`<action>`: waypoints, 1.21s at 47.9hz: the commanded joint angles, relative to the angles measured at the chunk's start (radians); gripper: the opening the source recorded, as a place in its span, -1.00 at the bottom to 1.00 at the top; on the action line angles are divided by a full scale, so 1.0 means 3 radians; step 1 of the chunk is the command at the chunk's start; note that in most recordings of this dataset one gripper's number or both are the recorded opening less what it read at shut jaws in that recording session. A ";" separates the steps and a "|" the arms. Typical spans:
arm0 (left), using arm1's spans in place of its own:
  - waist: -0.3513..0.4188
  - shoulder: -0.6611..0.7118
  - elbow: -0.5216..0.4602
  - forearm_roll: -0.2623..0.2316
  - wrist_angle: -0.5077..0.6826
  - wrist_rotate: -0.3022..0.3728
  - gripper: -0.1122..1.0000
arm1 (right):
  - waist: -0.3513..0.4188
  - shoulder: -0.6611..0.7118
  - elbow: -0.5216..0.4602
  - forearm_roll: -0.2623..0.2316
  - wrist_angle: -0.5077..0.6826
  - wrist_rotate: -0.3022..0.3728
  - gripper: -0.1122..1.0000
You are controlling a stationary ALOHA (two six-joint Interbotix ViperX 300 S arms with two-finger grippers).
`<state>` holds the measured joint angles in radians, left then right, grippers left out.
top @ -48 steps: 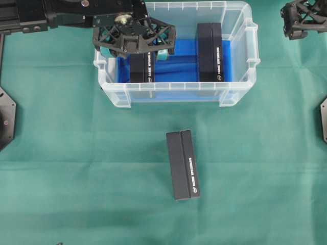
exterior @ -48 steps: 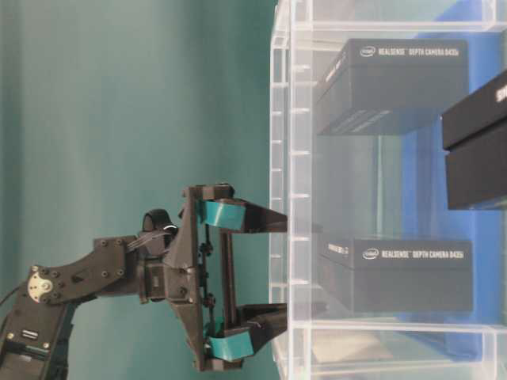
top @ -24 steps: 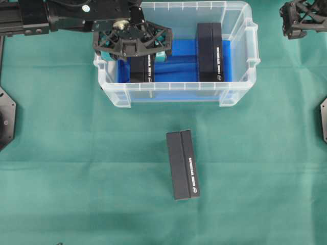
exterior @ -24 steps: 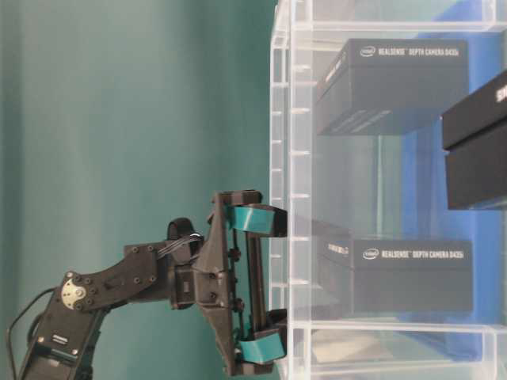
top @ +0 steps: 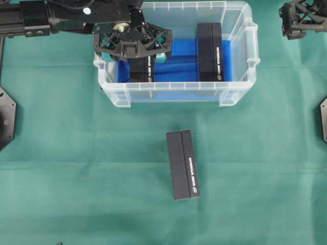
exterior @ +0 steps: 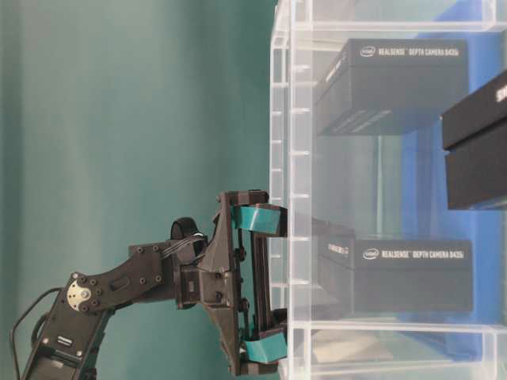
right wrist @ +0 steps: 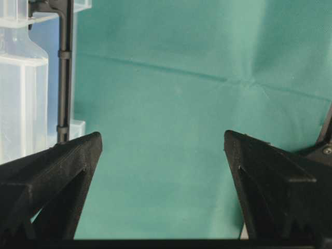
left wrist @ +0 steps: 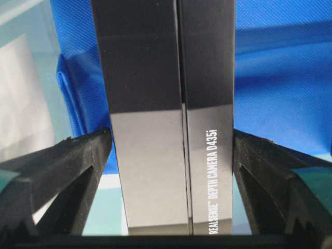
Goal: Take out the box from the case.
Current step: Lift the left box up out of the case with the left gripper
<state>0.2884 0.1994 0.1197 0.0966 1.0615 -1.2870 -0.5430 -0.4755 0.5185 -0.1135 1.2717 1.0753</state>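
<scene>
My left gripper hangs wide open inside the case, jaws straddling the left box without gripping. Right gripper gapes open, holding nothing, above green worktop.

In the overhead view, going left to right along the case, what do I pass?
Left gripper, open astride the left black box → bare blue lining → right black box → right wall of the case → right gripper, open, outside over the green cloth.
</scene>
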 commanded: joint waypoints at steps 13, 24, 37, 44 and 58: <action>-0.0026 -0.0031 -0.0005 -0.0041 -0.0056 0.0010 0.41 | 0.0010 -0.0041 -0.0036 -0.0010 -0.0051 -0.0005 0.88; -0.0031 -0.0066 0.0005 -0.0061 -0.0041 0.0010 0.29 | 0.0020 -0.0036 -0.0036 -0.0005 -0.0051 -0.0010 0.88; -0.0031 -0.0107 0.0015 -0.0072 0.0041 0.0005 0.29 | 0.0026 -0.0041 -0.0041 -0.0005 -0.0051 -0.0020 0.88; -0.0031 -0.0148 -0.0010 -0.0072 0.0087 0.0005 0.29 | 0.0026 -0.0041 -0.0041 -0.0010 -0.0051 -0.0026 0.88; -0.0061 -0.0240 -0.0194 -0.0123 0.0317 0.0015 0.29 | 0.0031 -0.0041 -0.0041 -0.0005 -0.0102 -0.0026 0.88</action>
<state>0.2823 0.1779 0.1104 0.0690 1.1397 -1.2855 -0.5369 -0.4755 0.5185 -0.1135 1.2502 1.0692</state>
